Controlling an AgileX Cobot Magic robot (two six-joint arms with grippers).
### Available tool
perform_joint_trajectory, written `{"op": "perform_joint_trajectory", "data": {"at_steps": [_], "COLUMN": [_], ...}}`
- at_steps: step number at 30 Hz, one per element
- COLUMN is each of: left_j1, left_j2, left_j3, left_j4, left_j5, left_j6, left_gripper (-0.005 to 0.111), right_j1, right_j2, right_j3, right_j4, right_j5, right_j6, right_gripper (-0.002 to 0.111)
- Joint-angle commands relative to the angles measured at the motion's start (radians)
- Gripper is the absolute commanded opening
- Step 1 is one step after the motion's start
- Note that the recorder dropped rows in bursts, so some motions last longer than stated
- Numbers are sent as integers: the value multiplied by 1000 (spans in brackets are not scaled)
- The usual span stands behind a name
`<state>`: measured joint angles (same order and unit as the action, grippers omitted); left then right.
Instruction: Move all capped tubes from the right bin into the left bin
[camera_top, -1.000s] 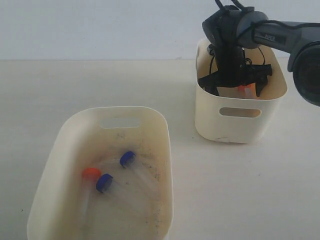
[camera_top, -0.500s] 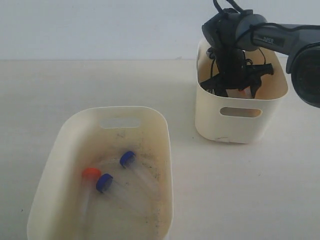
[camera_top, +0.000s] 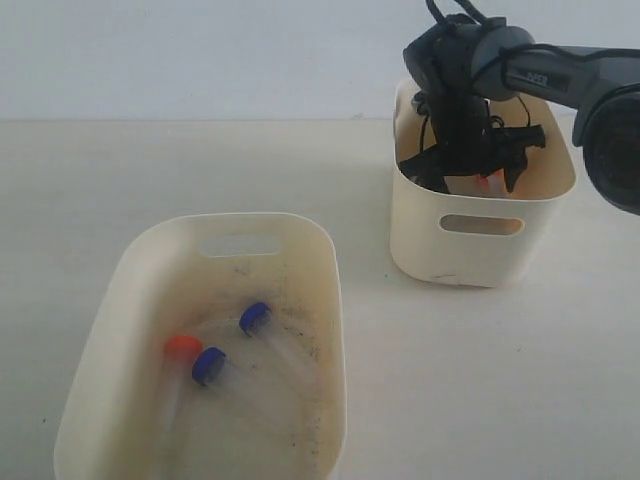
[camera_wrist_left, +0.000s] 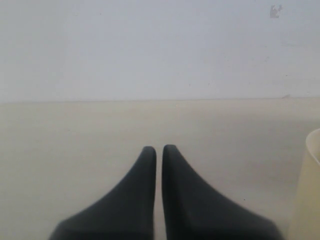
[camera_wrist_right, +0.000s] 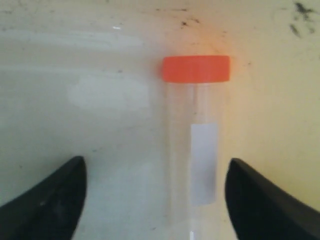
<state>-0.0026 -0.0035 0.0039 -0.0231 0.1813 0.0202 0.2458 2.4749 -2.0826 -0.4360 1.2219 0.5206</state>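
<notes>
The right bin (camera_top: 480, 240) stands at the back right with my right gripper (camera_top: 470, 165) lowered inside it. In the right wrist view that gripper (camera_wrist_right: 156, 172) is open, its fingers (camera_wrist_right: 60, 195) wide on either side of an orange-capped tube (camera_wrist_right: 195, 150) lying on the bin floor, untouched. A bit of that orange cap (camera_top: 490, 178) shows past the arm. The left bin (camera_top: 130, 290) in front holds two blue-capped tubes (camera_top: 254, 318) (camera_top: 208, 366) and one orange-capped tube (camera_top: 182, 348). My left gripper (camera_wrist_left: 159, 150) is shut and empty, out of the exterior view.
Both bins rest on a pale tabletop (camera_top: 470, 380) against a white wall. A cream bin rim (camera_wrist_left: 312, 190) shows at the edge of the left wrist view. The right arm's dark body (camera_top: 560, 75) reaches in from the right.
The right gripper stayed at about the same height in the right bin; the orange cap stays on the floor of that bin. The tubes in the left bin have not moved.
</notes>
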Motion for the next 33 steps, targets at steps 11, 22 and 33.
{"op": "perform_joint_trajectory", "data": {"at_steps": [11, 22, 33], "left_j1": [-7, -7, -7], "left_j2": [4, 4, 4], "left_j3": [-4, -4, -4], "left_j4": [-3, -3, -3], "left_j5": [-9, -9, -9], "left_j6": [-4, -4, -4], "left_gripper": [4, 4, 4], "right_j1": [-5, -5, -5], "right_j2": [50, 50, -10], "right_j3": [11, 9, 7], "right_j4": [34, 38, 23], "right_j5": [-1, -1, -1], "right_j6": [-10, -34, -41], "right_gripper": [46, 0, 0]}}
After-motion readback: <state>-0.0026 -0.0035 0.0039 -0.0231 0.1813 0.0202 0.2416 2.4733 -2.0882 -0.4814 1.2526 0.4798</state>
